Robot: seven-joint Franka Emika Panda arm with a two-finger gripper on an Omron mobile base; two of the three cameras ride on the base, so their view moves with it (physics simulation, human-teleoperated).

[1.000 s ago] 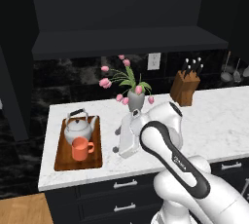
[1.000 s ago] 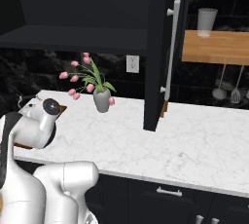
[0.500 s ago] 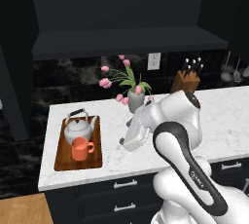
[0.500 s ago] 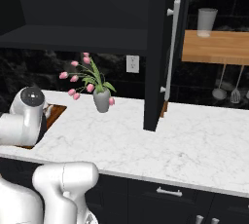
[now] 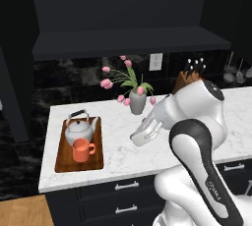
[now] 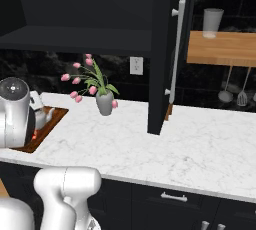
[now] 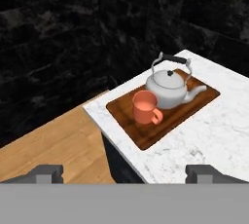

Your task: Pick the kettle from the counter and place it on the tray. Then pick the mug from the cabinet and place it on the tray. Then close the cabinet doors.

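The silver kettle (image 5: 78, 129) and the orange mug (image 5: 82, 150) stand together on the reddish-brown tray (image 5: 61, 157) at the left end of the white counter (image 5: 118, 157). My gripper (image 5: 142, 134) hangs open above the counter to the right of the tray, fingers pointing back toward it, nothing between them. Along the hand I see the kettle (image 7: 168, 89), the mug (image 7: 145, 107) in front of it and the tray (image 7: 146, 136), beyond my gripper (image 7: 124, 173). The black cabinet (image 5: 123, 18) is open. Its right door (image 6: 160, 59) juts out over the counter (image 6: 200, 149).
A grey vase of pink tulips (image 5: 137, 103) stands at the back of the counter, a knife block (image 5: 189, 78) to its right. A wooden shelf (image 6: 222, 49) carries a glass (image 6: 212, 22), with utensils (image 6: 232, 90) hanging below. Wood floor (image 7: 53, 145) lies past the counter's left end.
My arm has swung to the right and the gripper has drawn a little away from the tray. Kettle and mug have stayed put on the tray.
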